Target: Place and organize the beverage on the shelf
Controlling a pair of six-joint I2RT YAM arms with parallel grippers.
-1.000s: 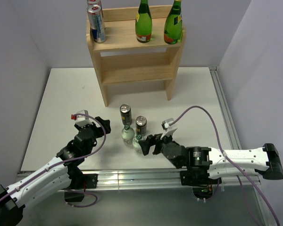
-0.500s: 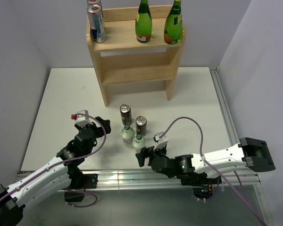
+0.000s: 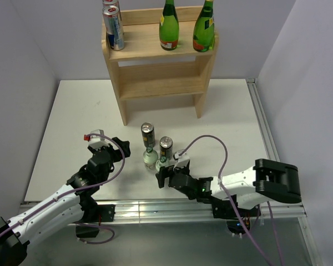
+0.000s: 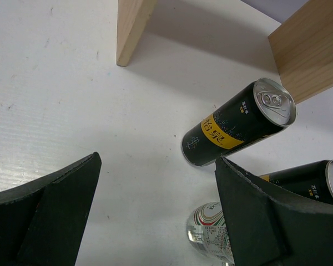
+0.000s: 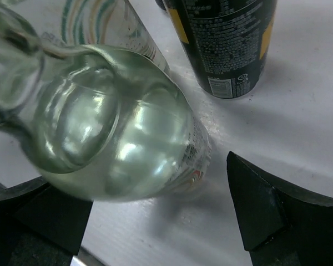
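The pale wooden shelf point(image 3: 161, 61) stands at the back. Its top tier holds two cans point(image 3: 114, 29) and two green bottles point(image 3: 168, 26). On the table stand two black cans point(image 3: 148, 134) point(image 3: 166, 147) and two clear bottles point(image 3: 150, 158) point(image 3: 161, 162). My right gripper point(image 3: 161, 176) is open, its jaws just short of the nearer clear bottle point(image 5: 116, 144). My left gripper point(image 3: 102, 145) is open and empty, left of the group. In the left wrist view the gripper point(image 4: 155, 221) faces a black can point(image 4: 238, 124) and a clear bottle point(image 4: 208, 230).
The shelf's lower tier point(image 3: 162, 83) is bare. Its legs point(image 4: 132, 27) stand just behind the cans. A black can point(image 5: 227, 44) stands close behind the bottle just ahead of my right jaws. A metal rail point(image 3: 261, 122) runs along the table's right edge.
My right arm has swung left and folded in, bringing its open gripper up to the nearer clear bottle. The left arm and the drinks have not moved.
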